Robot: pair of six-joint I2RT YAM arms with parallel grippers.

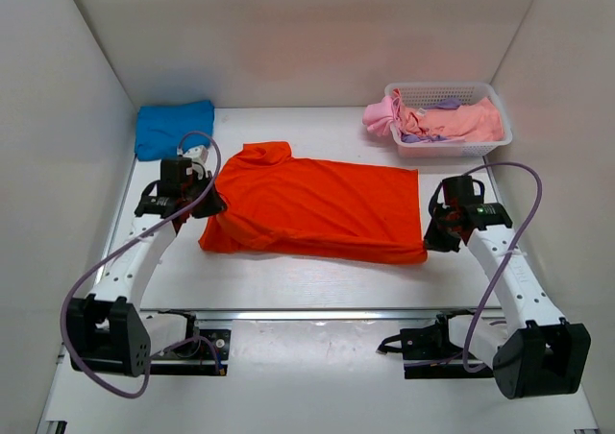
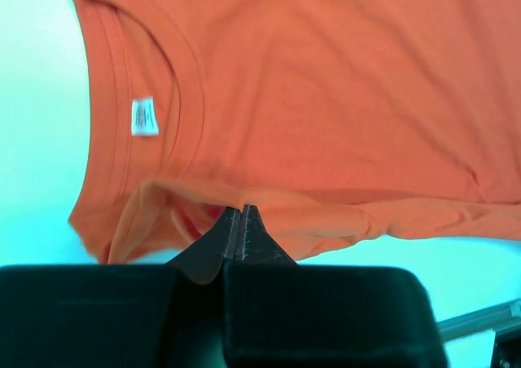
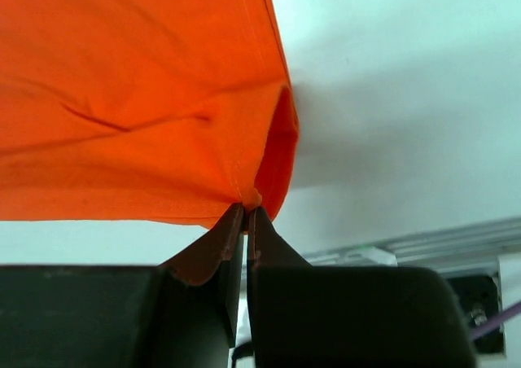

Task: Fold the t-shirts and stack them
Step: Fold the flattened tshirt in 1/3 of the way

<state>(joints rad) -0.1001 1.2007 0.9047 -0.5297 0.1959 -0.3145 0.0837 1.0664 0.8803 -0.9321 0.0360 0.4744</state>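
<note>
Left gripper [image 2: 242, 215] pinched closed on orange shirt [image 1: 317, 208], 9 o'clock edge. Right gripper [image 3: 246, 211] clamps its 3 o'clock corner; table [image 1: 317, 285] shows along 6

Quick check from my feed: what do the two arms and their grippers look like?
The left arm and right arm have white links, black joints and bulky black bases; a lilac cable loops along each. The left gripper and right gripper are black with tapered fingers.

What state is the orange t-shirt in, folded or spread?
Mostly spread: the orange t-shirt lies flat across the table, collar left; left gripper and right gripper pinch its near edge.
</note>
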